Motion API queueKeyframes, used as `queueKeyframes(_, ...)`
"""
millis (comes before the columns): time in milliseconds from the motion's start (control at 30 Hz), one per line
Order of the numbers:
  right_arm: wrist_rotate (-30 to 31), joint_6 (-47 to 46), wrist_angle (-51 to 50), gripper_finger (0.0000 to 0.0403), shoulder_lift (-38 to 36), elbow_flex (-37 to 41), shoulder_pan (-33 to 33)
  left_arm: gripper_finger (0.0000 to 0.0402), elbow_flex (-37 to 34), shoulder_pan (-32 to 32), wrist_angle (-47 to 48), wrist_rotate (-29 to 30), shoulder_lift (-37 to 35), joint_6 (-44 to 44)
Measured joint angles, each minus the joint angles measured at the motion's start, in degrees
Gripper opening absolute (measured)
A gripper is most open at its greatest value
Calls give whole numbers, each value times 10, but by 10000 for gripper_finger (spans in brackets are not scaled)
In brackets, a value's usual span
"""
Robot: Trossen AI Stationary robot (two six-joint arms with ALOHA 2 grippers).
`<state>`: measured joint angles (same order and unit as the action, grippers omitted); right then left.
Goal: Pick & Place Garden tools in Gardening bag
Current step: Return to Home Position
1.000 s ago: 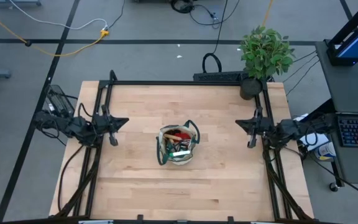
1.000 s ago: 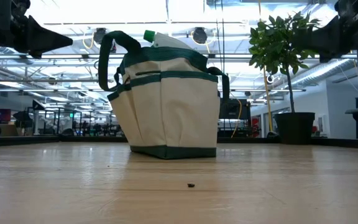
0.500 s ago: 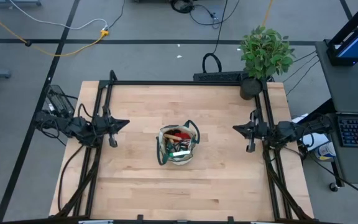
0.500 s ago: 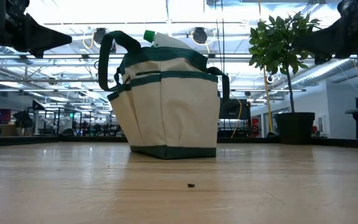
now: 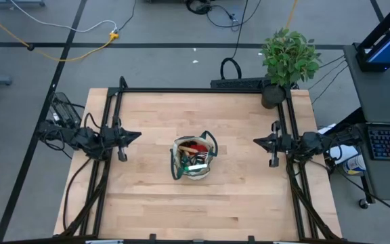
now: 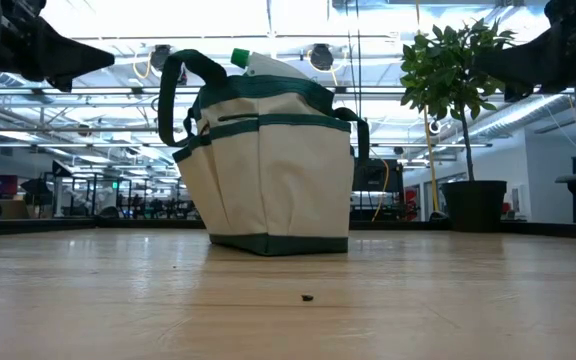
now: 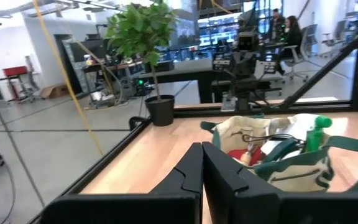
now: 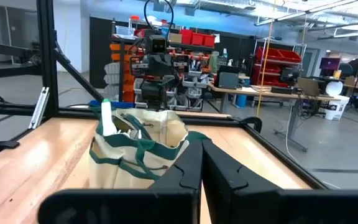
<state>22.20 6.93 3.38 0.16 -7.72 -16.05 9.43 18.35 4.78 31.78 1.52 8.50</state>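
The left gripper [image 5: 134, 134] has its two fingers pressed flat against each other and it holds nothing. It hangs above the table [image 5: 147, 203], well apart from the gardening bag [image 5: 193, 159], on the bag's left side in the high view, with the tips pointing toward the bag. The right gripper [image 5: 257, 141] is closed in the same way and is also empty. It hangs well apart from the bag on the opposite side and faces it too. The bag stands upright on the wood between the two grippers, touched by neither, and its dark green loop handles rise above the rim. Inside the bag lies a red item [image 5: 196, 144], and a white item with a green top [image 6: 253, 62] sticks out above the rim. The other tools in the bag I cannot tell apart. A small dark speck [image 6: 307, 297] lies on the table in front of the bag. A potted plant [image 5: 288, 57] stands far behind the bag, toward its right side.
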Motion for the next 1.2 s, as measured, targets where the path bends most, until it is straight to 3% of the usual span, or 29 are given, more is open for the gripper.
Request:
queueKeyframes(200,-2,-13,4,0,0,18,0,10,-37,0,-69,-42,0,34)
queueKeyframes(367,-45,-17,30,0,0,36,0,4,-75,-1,-117,-48,0,54)
queueKeyframes(500,-44,-14,26,0,0,38,7,9,-76,-14,-121,-53,0,47)
queueKeyframes(667,-49,-21,22,0,0,39,31,6,-76,-41,-113,-100,0,33)
queueKeyframes(867,-107,-32,19,0,0,40,52,3,-83,-69,-110,-114,0,23)
queueKeyframes(1033,-106,-31,12,0,0,40,68,12,-89,-88,-96,-122,5,-9)
queueKeyframes(1200,-106,-14,8,0,0,40,89,4,-89,-102,-95,-138,5,26)
